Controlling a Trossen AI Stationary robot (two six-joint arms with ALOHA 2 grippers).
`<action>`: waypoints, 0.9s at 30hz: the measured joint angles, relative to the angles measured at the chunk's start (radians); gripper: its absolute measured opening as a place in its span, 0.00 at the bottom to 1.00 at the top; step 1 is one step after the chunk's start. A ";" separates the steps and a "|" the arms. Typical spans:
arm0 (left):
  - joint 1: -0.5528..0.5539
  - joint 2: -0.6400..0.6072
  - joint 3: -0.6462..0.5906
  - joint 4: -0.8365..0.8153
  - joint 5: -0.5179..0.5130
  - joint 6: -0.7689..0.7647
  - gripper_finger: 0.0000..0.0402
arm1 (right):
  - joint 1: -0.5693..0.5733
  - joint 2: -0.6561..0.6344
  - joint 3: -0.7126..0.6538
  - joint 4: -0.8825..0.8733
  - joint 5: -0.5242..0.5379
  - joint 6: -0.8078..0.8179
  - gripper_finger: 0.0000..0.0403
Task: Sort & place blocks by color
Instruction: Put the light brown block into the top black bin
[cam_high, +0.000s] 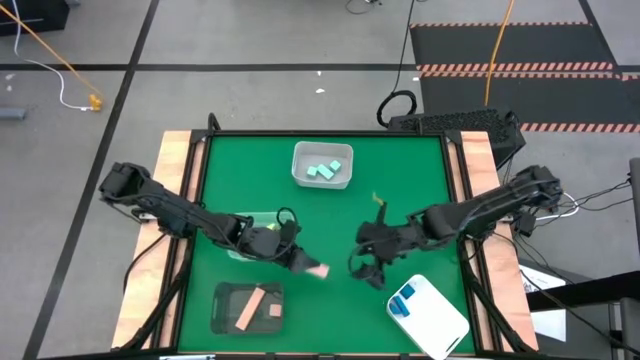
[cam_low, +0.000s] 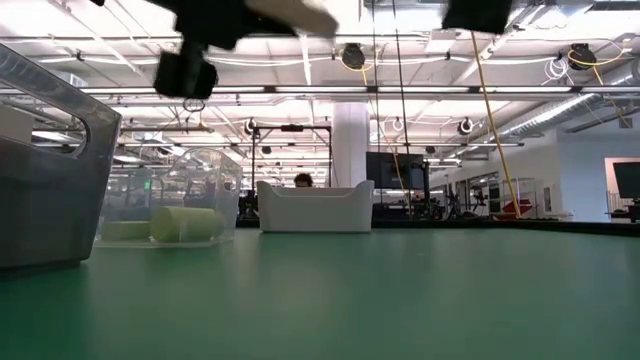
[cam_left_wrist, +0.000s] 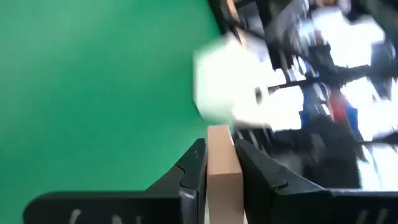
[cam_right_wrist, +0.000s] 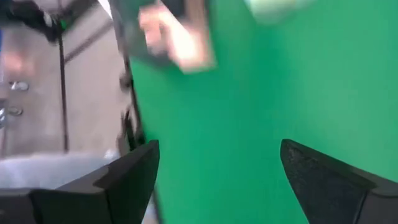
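Near the table's (cam_high: 420, 160) front middle, left gripper (cam_high: 305, 263) pinching a tan block (cam_high: 319, 270), right gripper (cam_high: 368, 275) spread wide beside it.

My green-topped table (cam_high: 330, 220) carries a white tub (cam_high: 322, 165) at the far middle, a clear tub (cam_high: 248, 235) on my left, a dark tray (cam_high: 248, 307) near left, and a white tray (cam_high: 428, 314) near right.

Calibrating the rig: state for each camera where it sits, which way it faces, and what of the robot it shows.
High: overhead, facing down; both arms, green table mat.
Low: table height, facing across; arms overhead.
Left wrist: past the shut left gripper pinching a tan-pink bar block.
Right wrist: past the open right gripper, empty.
Shared: high and left wrist both show the block.
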 joint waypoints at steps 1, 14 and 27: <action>-0.005 -0.005 0.000 -0.002 0.057 -0.002 0.16 | 0.013 -0.017 0.000 -0.049 -0.027 0.042 0.80; -0.267 -0.187 0.000 -0.344 0.254 -0.260 0.16 | 0.290 -0.138 -0.162 -0.222 -0.073 0.514 0.78; -0.428 -0.222 0.000 -0.831 0.212 -0.509 0.21 | 0.353 -0.143 -0.308 -0.238 -0.072 0.619 0.78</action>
